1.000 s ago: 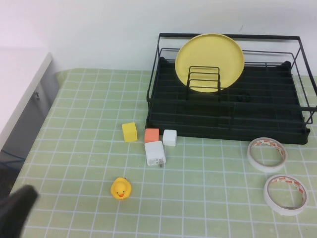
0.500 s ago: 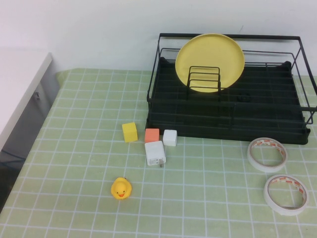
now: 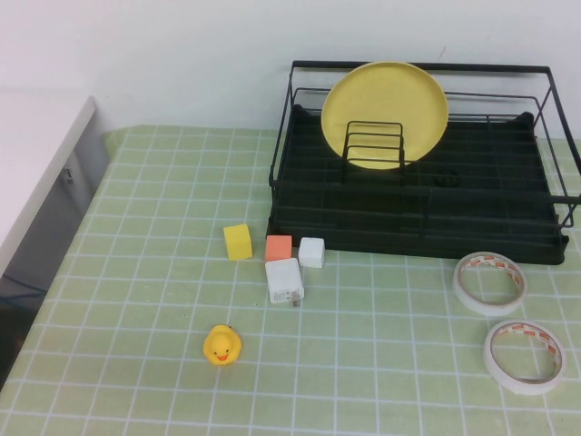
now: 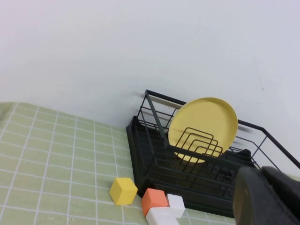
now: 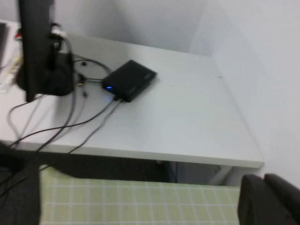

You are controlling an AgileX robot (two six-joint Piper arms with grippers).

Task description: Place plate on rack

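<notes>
The pale-yellow plate [image 3: 384, 113] stands upright on edge in the black wire rack [image 3: 408, 238], leaning behind a small divider at the back of the table. It shows the same way in the left wrist view, plate [image 4: 206, 117] inside the rack [image 4: 154, 159]. Neither arm shows in the high view. My left gripper [image 4: 259, 174] is shut and empty, held well back from the rack. My right gripper [image 5: 262, 180] is shut and empty, facing a white desk off to the side, away from the rack.
In front of the rack lie a yellow cube [image 3: 238, 242], an orange cube [image 3: 279, 247], a white cube [image 3: 311, 252] and a white charger [image 3: 284, 281]. A rubber duck [image 3: 221, 345] sits nearer. Two tape rolls [image 3: 489, 282] [image 3: 523, 355] lie at the right. A white side table [image 3: 36, 154] borders the left.
A dark piece of my right arm at the lower left of the high view one second ago has drawn out of sight. The plate and rack have not moved.
</notes>
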